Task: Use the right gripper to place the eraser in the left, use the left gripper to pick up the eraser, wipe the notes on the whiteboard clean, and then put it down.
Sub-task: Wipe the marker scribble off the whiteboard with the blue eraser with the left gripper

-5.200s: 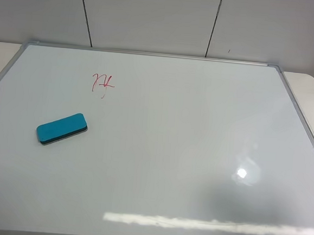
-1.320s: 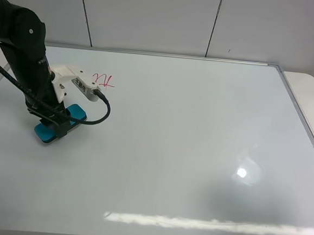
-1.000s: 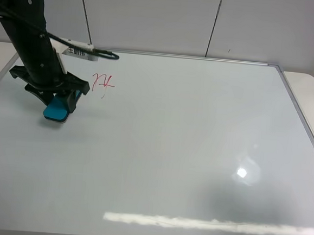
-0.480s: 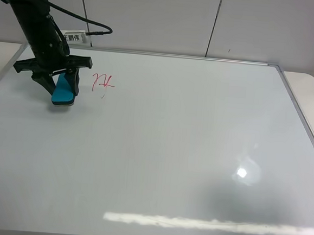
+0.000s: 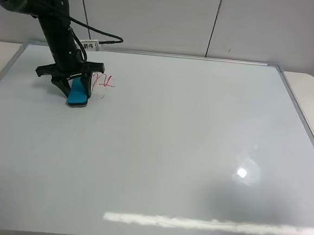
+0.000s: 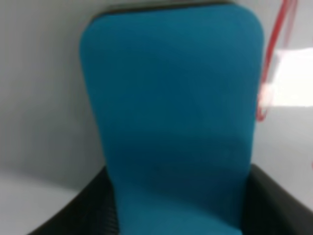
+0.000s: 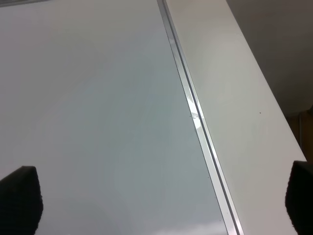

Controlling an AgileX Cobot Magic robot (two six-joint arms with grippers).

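1. Eraser (image 5: 78, 94) is clamped between the jaws of the left gripper (image 5: 75, 87). It stands tilted, with its lower end seemingly on the whiteboard (image 5: 187, 152), just beside the notes (image 5: 102, 82).
2. Picking up looks done. The red notes are complete, so I judge that wiping and putting down remain.
3. Right gripper (image 7: 160, 203) hangs near the board's right frame, its jaws wide apart and empty.
4. White label (image 5: 90, 45) behind the left gripper carries dark characters, too small to read. No brand shows on the eraser.

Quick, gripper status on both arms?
Left gripper: closed on the eraser.
Right gripper: open, holding nothing.
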